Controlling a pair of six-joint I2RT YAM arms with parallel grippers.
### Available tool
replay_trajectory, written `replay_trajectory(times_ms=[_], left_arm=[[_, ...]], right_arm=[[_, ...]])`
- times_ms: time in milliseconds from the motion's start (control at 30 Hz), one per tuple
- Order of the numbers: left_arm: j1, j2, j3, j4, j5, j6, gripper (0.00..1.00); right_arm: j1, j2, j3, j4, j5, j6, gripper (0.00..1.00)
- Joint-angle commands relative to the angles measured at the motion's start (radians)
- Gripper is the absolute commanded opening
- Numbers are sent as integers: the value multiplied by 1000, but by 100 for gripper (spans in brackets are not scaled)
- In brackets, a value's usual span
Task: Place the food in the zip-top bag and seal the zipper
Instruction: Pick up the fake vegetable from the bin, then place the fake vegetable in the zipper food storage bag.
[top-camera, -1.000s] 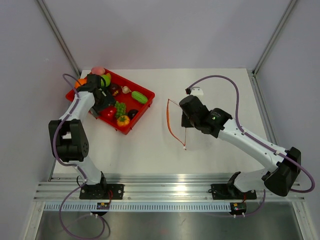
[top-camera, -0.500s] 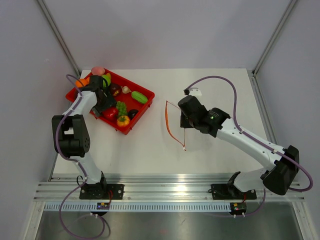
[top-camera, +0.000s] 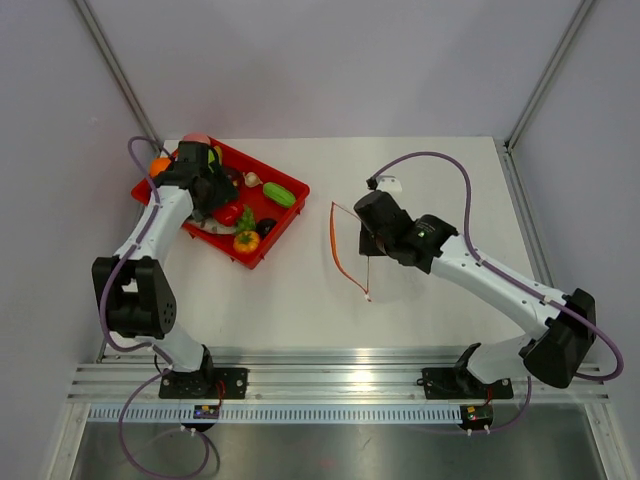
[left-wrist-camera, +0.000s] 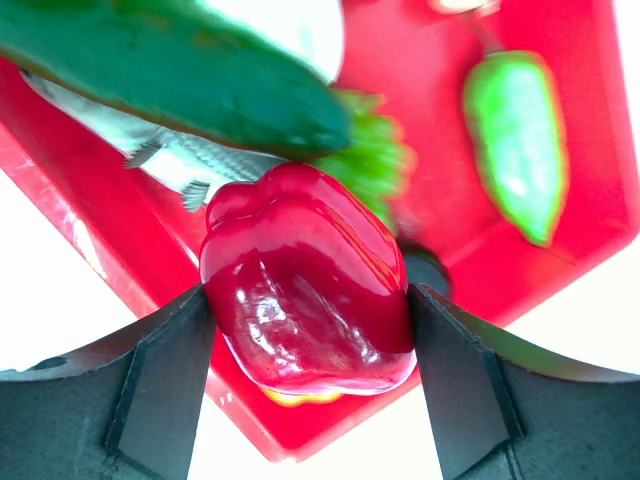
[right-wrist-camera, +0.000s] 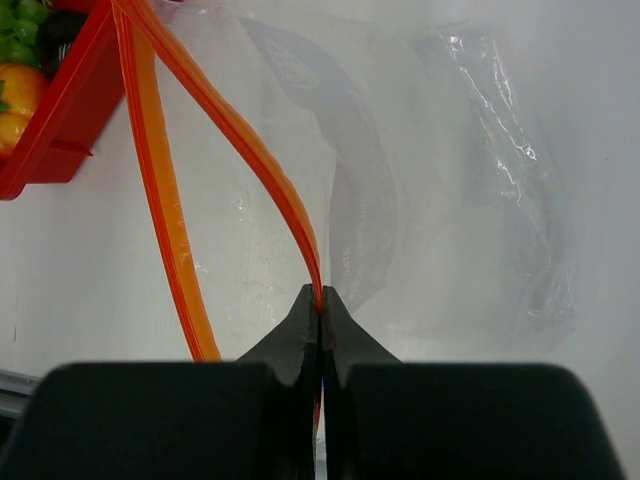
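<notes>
One red pepper (left-wrist-camera: 300, 270) pinched inside left claw (left-wrist-camera: 308, 300).

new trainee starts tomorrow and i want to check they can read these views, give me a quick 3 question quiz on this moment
1. True or false: the right gripper is shut on the zipper.
2. Short answer: is the mouth of the zip-top bag open or sealed?
3. Where is the red pepper?
A. between the fingers of the left gripper
B. inside the zip-top bag
C. in the right gripper

Key
1. True: its fingers pinch the orange-red strip.
2. Open: the two halves of the zipper spread apart.
3. A
</notes>
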Motion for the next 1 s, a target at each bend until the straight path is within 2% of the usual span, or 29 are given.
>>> replay_trajectory(times_ms=[0, 233, 467, 567, 967], left_arm=[[6, -85, 37, 24, 14, 31, 27], [6, -125, 55, 10, 65, 64, 23], [6, -202, 57, -30, 77, 122, 23], [6, -239, 57, -42, 126, 136, 23], [6, -357, 25, -53, 226, 137, 23]], right_arm=[[7, 25, 50, 29, -15, 11, 0], [7, 183, 191, 93, -130, -12, 0], [15, 469, 474, 107, -247, 16, 0], [24, 559, 574, 83, -259, 30, 0], [43, 633, 619, 106, -299, 77, 0]])
